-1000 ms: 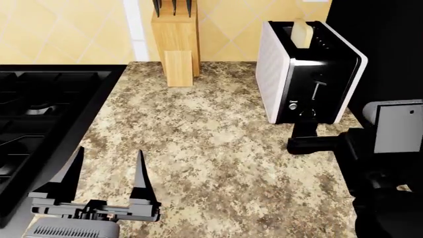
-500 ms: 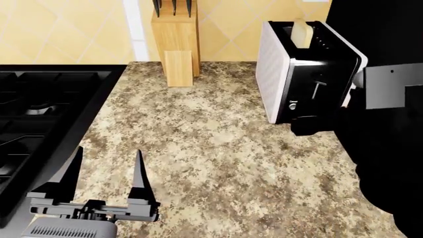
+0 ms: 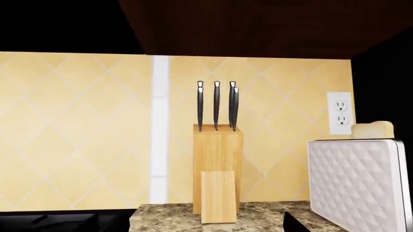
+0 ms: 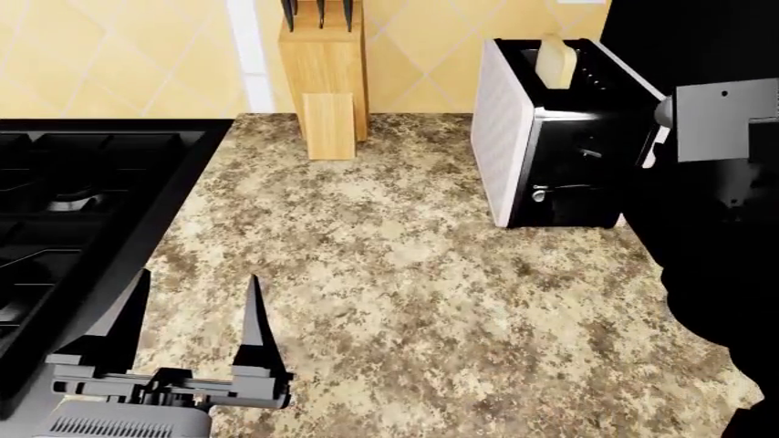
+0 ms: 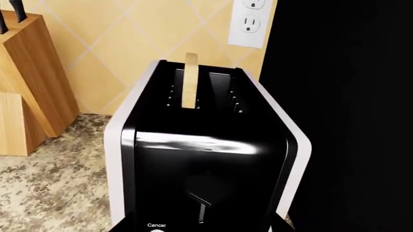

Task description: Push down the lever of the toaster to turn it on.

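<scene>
counter mid open, toaster – rear-right

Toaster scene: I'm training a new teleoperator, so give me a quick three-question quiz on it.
1. True or false: a slice of bread stands in one slot of the toaster.
2. How many knives stand in the knife block? A) two B) four C) six
3. Fill in: the left pincer has its jaws ____.

Key: 1 true; 2 B; 3 open.
</scene>
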